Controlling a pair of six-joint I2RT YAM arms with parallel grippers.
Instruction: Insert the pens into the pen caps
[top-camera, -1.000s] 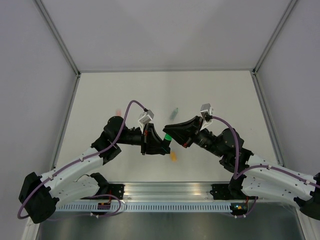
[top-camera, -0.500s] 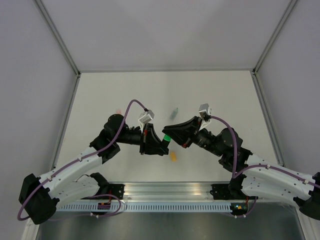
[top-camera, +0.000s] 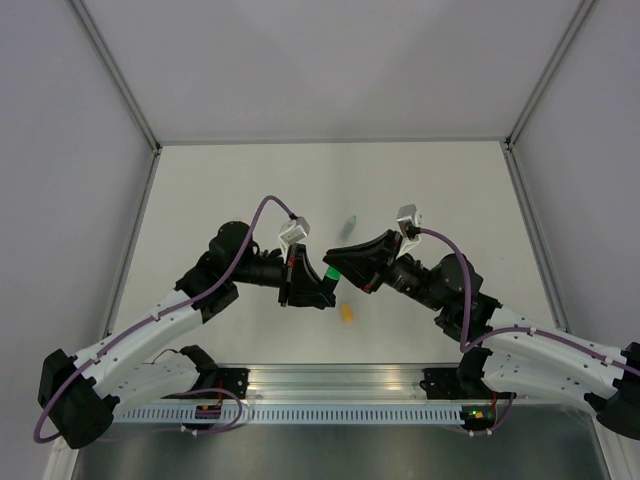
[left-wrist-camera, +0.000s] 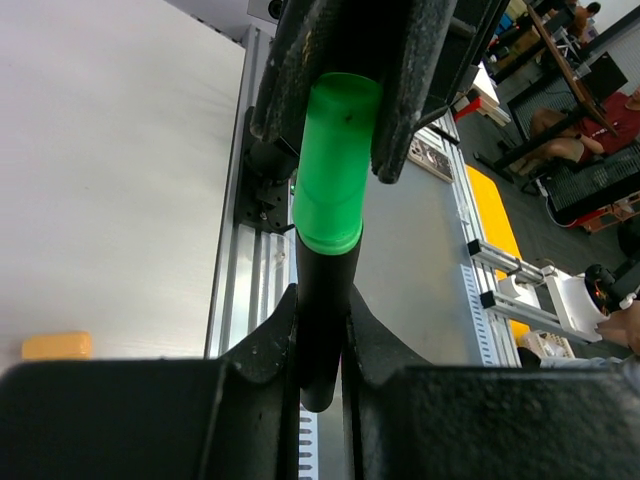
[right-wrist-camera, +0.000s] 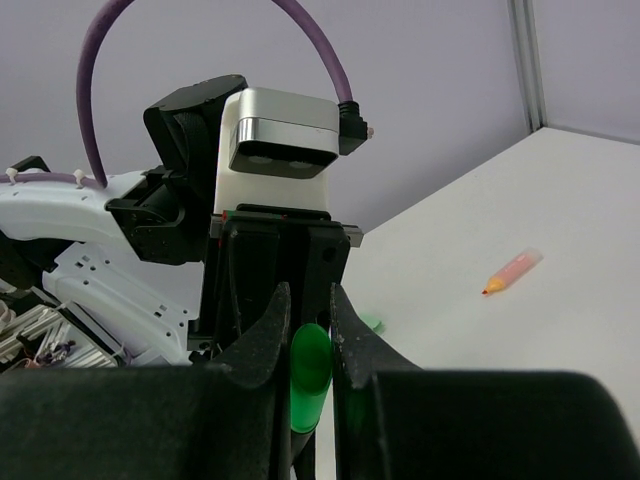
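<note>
Above the near middle of the table (top-camera: 450, 200), the left gripper (left-wrist-camera: 320, 310) pinches the black pen (left-wrist-camera: 322, 285) and the right gripper (right-wrist-camera: 306, 302) pinches the green cap (left-wrist-camera: 335, 160) just to its right, both on one long axis, the pen's tip apparently inside the cap's mouth.

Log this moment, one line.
left gripper: holds black pen | right gripper: holds green cap | cap on pen end | orange cap, pink pen: on table

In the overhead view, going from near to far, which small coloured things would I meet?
The orange-yellow cap → green cap held off the table → small green piece lying on the table.
</note>
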